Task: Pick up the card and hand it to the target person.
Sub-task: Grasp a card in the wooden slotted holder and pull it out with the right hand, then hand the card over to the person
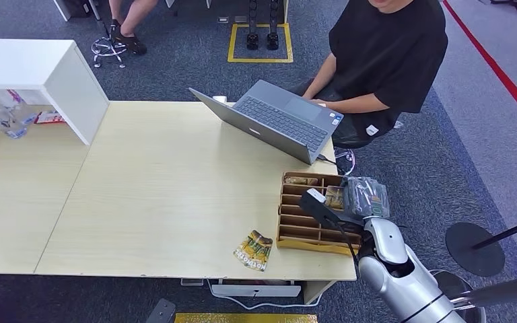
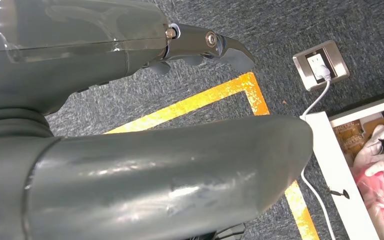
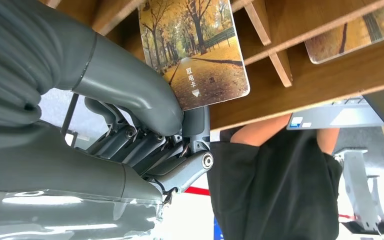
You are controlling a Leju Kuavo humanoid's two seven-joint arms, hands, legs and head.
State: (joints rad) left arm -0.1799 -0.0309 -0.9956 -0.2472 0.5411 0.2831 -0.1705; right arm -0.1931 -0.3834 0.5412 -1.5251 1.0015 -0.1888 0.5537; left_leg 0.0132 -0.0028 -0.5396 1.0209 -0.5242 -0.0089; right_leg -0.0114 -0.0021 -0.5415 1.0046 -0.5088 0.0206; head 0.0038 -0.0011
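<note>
The card (image 3: 195, 50), the one with the autumn trees on it, sits in a slot of the wooden rack (image 1: 303, 229) at the table's (image 1: 161, 195) near right corner. The right hand (image 3: 165, 130) pinches its lower edge between thumb and fingers. The left hand (image 2: 145, 125) hangs down by the floor; I can't really tell if it's open or closed. A loose packet (image 1: 254, 250) lies right at the table's front edge. A person (image 1: 384, 60) sits at a laptop (image 1: 276, 121) just past the rack, with lots of bare tabletop to the left.
</note>
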